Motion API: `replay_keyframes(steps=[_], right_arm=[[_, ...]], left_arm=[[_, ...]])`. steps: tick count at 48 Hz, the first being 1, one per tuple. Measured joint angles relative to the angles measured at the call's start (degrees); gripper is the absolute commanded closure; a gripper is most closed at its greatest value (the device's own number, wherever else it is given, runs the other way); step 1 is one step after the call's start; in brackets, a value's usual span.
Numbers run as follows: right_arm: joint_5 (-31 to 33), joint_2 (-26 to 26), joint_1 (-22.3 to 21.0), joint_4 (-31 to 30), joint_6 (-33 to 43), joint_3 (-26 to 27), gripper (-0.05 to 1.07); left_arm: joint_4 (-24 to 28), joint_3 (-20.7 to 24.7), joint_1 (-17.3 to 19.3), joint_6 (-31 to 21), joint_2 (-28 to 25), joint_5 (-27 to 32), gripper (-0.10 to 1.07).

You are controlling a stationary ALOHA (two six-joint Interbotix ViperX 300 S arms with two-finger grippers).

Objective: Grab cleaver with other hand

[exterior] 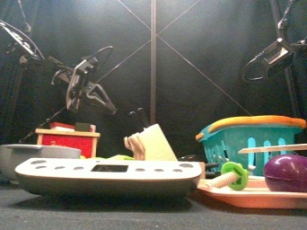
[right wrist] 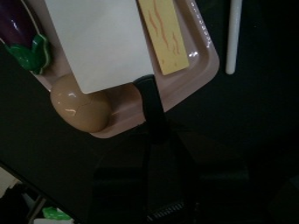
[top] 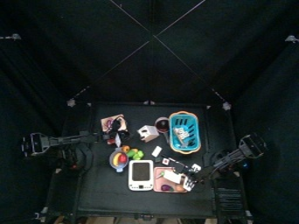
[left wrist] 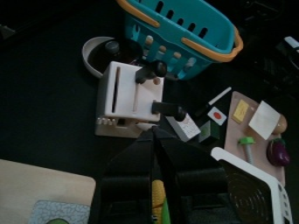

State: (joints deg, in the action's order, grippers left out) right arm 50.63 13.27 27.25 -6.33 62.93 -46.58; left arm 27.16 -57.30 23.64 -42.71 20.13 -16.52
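The cleaver (right wrist: 100, 44) has a broad cream blade and a black handle. Its blade lies flat over the pink tray (right wrist: 201, 68), between a purple eggplant (right wrist: 17, 35) and a yellow strip (right wrist: 170, 35). The handle runs back off the tray's rim into my right gripper (right wrist: 158, 131), which is shut on it. From the left wrist view the blade (left wrist: 267, 118) shows far off on the tray. My left gripper (exterior: 86, 94) hangs in the air over the table's left side, jaws shut and holding nothing. Something yellow-green shows low between its jaws in the left wrist view; I cannot tell what it is.
A teal basket (top: 184, 131) stands at the back right, with a white knife block (left wrist: 135, 92) and a grey bowl (left wrist: 93, 52) left of it. A white device with holes (exterior: 108, 171) lies at the front edge. A bowl of fruit (top: 122, 157) sits beside the left arm.
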Motion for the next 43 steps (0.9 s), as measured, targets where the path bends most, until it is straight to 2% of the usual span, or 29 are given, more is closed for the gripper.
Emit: replay_keyframes(steps=[15,21,24,26,34,43], right_arm=[[-0.97,-0.18,-0.79,-2.64,0.18,1.05,0.51],[-1.32,-0.88,-0.88,-5.98,0.35,2.11,0.51],[-1.32,-1.93,-1.32,-8.44,0.35,3.52,0.51],[-1.32,-2.37,-1.58,-9.49,0.35,4.22,0.51],[0.7,-3.25,-3.34,-14.85,0.35,8.26,0.51],[4.75,-5.01,-6.33,-19.34,0.09,12.74,0.51]], left_arm=[[1.49,0.0,-0.7,0.09,0.09,-0.18,0.54],[6.5,0.0,-2.9,0.7,0.53,-1.49,0.53],[10.2,-0.09,-4.57,0.7,1.58,-5.36,0.53],[10.81,-0.44,-4.92,0.7,2.2,-7.56,0.52],[10.63,-3.43,-4.92,0.62,5.36,-15.38,0.48],[7.12,-4.48,-4.92,0.26,6.94,-16.0,0.3]])
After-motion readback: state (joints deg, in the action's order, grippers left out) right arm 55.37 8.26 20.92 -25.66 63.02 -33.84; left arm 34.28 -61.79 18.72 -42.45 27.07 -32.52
